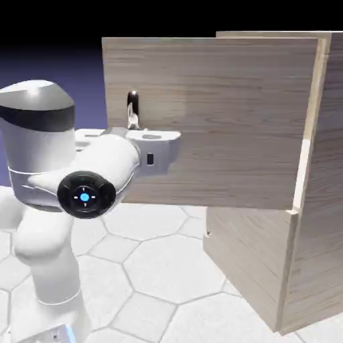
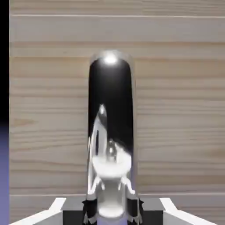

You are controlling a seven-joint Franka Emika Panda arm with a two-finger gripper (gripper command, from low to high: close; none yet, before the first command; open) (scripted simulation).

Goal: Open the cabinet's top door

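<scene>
A dark, glossy bar handle [image 2: 110,127] runs up the middle of the frame, its rounded top catching a bright highlight — behind it lies the light wood grain of the top door [image 2: 176,110]. At the bottom edge the hand [image 2: 110,210] is clamped on the handle, one grey fingertip on each side. A thin strip of black and blue-violet backdrop [image 2: 4,132] shows past the door's left edge.

A: What does the arm [image 1: 100,167] look like?
B: It is white and glossy, with round thick links. One joint has a dark grey band. A black round cap [image 1: 85,195] has a small blue light in the middle.
A: And the hand?
B: The hand [image 1: 155,144] is white and boxy, with a small dark mark on its side.
</scene>
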